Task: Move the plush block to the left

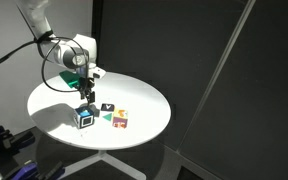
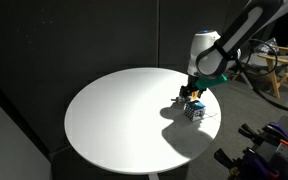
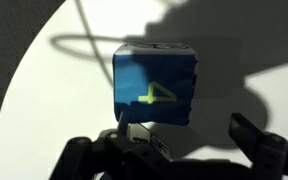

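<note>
On the left of the desk (image 1: 144, 100) in an exterior view, the block (image 1: 86, 118) sits under the gripper (image 1: 85, 98). In an exterior view the block (image 2: 194, 111) lies right of centre. Wrist view: the gripper is spread with the block centred ahead. Best to descend squarely, straddle it, then close gently.

blue plush block (image 3: 154, 85) with yellow digit 4, white table (image 1: 144, 100)

tool (image 1: 87, 96) just above plush block (image 1: 86, 117) | red-yellow block (image 1: 120, 120) nearby | both on white round table (image 1: 149, 98)
</note>
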Robot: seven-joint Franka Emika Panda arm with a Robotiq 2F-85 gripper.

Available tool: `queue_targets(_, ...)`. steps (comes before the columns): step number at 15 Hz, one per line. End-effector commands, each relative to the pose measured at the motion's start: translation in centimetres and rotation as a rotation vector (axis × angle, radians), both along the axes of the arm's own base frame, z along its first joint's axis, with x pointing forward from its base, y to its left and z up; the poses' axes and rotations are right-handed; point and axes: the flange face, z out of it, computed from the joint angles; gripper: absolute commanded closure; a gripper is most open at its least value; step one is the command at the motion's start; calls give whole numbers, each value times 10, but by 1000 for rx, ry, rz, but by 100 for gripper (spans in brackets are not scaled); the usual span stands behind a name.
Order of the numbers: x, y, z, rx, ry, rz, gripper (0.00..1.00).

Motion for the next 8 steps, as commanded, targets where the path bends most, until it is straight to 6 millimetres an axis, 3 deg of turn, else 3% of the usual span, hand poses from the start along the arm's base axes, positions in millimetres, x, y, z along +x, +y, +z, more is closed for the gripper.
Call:
queue_targets(1,-2,-5,-7,-16,-26,-8,0)
queue_targets(8,-5,-11,-15,-26,-14,-15,0)
